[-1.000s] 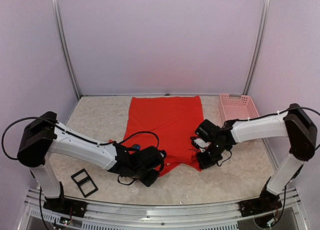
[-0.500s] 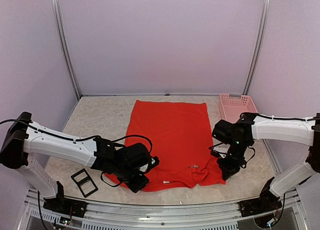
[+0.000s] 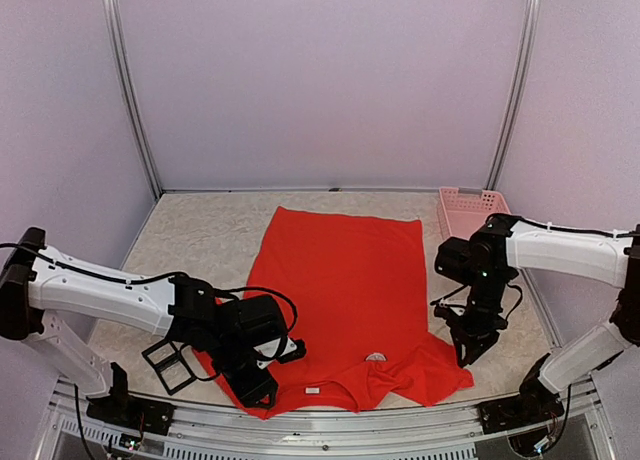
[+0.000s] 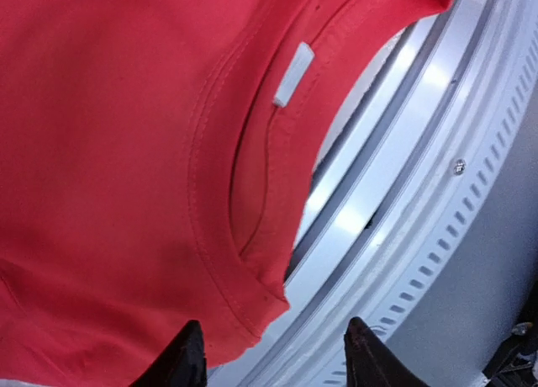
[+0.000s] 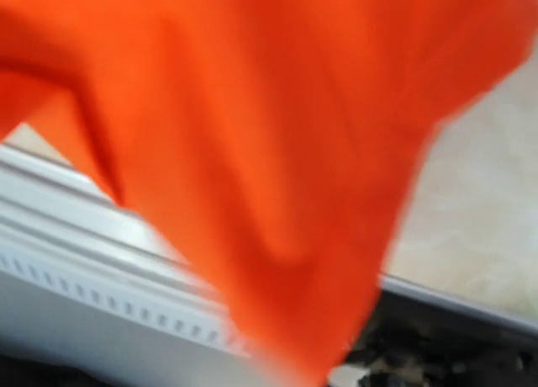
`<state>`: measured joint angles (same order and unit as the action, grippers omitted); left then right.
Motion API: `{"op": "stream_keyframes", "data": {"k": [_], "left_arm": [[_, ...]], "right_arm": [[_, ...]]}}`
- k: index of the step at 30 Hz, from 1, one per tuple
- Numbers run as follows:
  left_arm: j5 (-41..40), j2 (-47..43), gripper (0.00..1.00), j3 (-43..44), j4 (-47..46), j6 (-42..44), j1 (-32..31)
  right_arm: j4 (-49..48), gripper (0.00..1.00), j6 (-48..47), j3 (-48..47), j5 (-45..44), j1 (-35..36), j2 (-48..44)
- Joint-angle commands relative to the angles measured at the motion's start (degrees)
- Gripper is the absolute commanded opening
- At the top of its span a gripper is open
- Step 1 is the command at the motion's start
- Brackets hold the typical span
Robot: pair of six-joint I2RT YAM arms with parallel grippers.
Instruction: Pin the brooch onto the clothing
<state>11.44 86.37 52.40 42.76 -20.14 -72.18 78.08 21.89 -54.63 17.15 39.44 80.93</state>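
The clothing (image 3: 345, 280), a bright red T-shirt, lies spread flat on the table with its neckline at the near edge. Its collar and white label (image 4: 292, 73) hang over the metal rail in the left wrist view. My left gripper (image 3: 258, 388) (image 4: 273, 336) hovers at the shirt's near left corner, open, its fingers (image 4: 189, 357) straddling the collar edge without pinching it. My right gripper (image 3: 467, 352) is at the shirt's near right corner. Blurred red cloth (image 5: 269, 151) fills the right wrist view and hides its fingers. The brooch is not recognisable in any view; a small pale patch (image 3: 375, 357) is too small to identify.
A pink basket (image 3: 470, 212) stands at the back right. A black rectangular frame (image 3: 168, 365) lies on the table by the left arm. The grooved metal rail (image 4: 420, 210) runs along the near edge under the collar.
Both arms have drawn the shirt toward the near edge and apart, so it now lies flatter and wider. The left jaws were shut and have opened off the cloth.
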Motion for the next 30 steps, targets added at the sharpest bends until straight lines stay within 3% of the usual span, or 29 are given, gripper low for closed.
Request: {"op": "stream_keyframes", "data": {"k": [1,3,5,8,12,19,22,25,26,28,30], "left_arm": [[5.1,-3.2,0.58,8.7,1.6,7.5,2.5],[2.1,-3.8,0.63,11.1,-0.1,9.5,8.5],[-5.1,-2.7,0.6,11.9,-4.3,9.0,16.8],[-16.7,5.5,0.46,16.3,-8.9,5.6,26.2],[-24.6,21.1,0.43,25.2,-10.8,4.6,31.1],[-28.5,40.9,0.4,37.8,-10.7,3.2,37.3],[-30.1,47.5,0.41,46.2,-8.1,2.8,41.0],[-32.5,54.1,0.41,55.4,-7.1,2.9,44.5],[-32.7,56.1,0.41,57.8,-7.2,2.9,45.6],[-32.0,58.5,0.41,62.7,-8.0,3.6,47.4],[-31.3,60.1,0.44,65.9,-9.3,5.5,48.2]], "right_arm": [[-1.7,0.25,-0.7,-13.3,-6.6,-4.9,4.4],[-8.7,0.24,-2.2,-19.1,-10.5,-6.3,9.0],[-17.6,0.18,-3.9,-21.7,-13.1,-8.0,14.4],[-29.4,0.1,-5.4,-25.6,-16.4,-10.8,23.5],[-34.3,0.07,-7.4,-34.8,-18.4,-13.7,35.6],[-28.0,0.06,-9.6,-55.4,-17.2,-17.7,56.9],[-23.8,0.06,-9.7,-72.8,-13.5,-19.5,69.6],[-21.9,0.06,-8.4,-97.1,-10.6,-20.5,81.5],[-25.8,0.05,-7.0,-99.0,-8.5,-20.8,81.9],[-39.6,0.04,-4.0,-89.9,-3.5,-21.1,77.4],[-49.3,0.04,-2.7,-86.9,-1.2,-20.8,74.2]]}}
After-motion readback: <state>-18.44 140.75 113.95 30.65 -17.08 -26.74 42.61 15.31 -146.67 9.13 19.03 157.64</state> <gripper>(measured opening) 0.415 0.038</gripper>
